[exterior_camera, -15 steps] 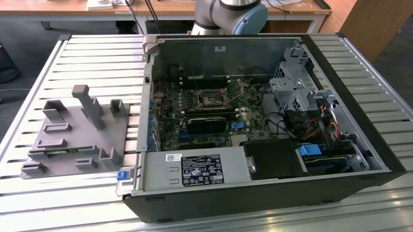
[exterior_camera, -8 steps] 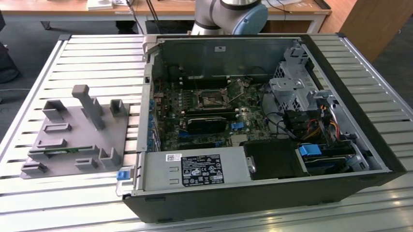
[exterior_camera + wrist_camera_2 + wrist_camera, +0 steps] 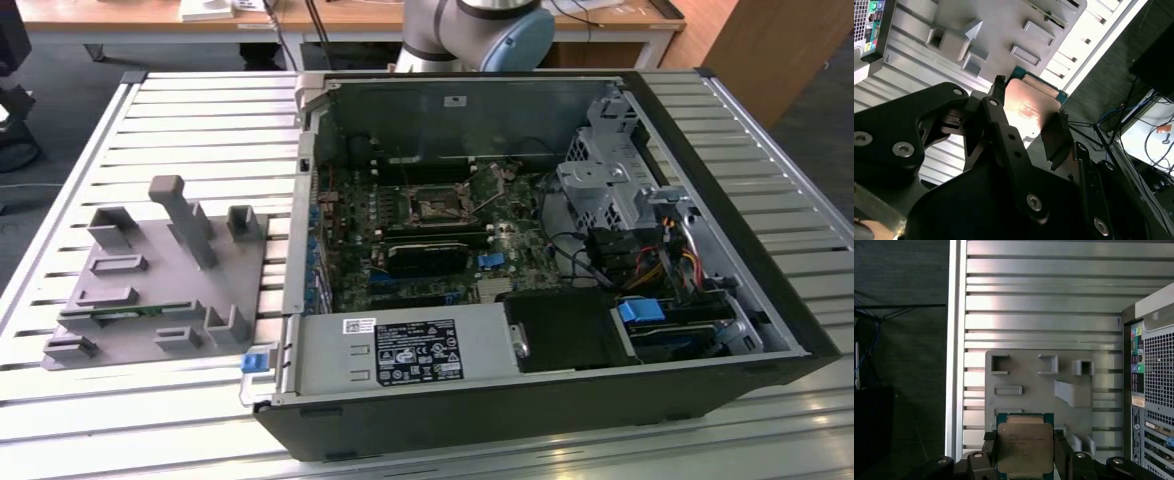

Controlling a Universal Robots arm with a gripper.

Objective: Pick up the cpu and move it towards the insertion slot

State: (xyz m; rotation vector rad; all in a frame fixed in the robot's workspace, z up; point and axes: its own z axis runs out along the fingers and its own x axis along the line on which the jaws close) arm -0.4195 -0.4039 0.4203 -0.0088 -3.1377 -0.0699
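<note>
In both wrist views my gripper point(image 3: 1025, 456) is shut on the cpu point(image 3: 1024, 446), a flat square chip with a silvery top and a green edge. Its black fingers point(image 3: 1061, 452) press on two opposite sides of the chip. The second wrist view has the cpu point(image 3: 1030, 106) between the fingertips of the gripper point(image 3: 1029, 119), lifted well above the grey plastic fixture point(image 3: 999, 25). The insertion slot point(image 3: 437, 205), a dark square socket with a shiny frame, lies on the motherboard inside the open computer case point(image 3: 721, 150) in the exterior view.
The grey fixture point(image 3: 147, 270) with upright posts stands on the slatted metal table point(image 3: 160, 420), at the exterior view's left of the case, and holds a green memory stick point(image 3: 127, 313). The case's rear panel point(image 3: 1154, 390) is beside the fixture point(image 3: 1039, 385). The table's edge point(image 3: 956, 365) borders dark floor.
</note>
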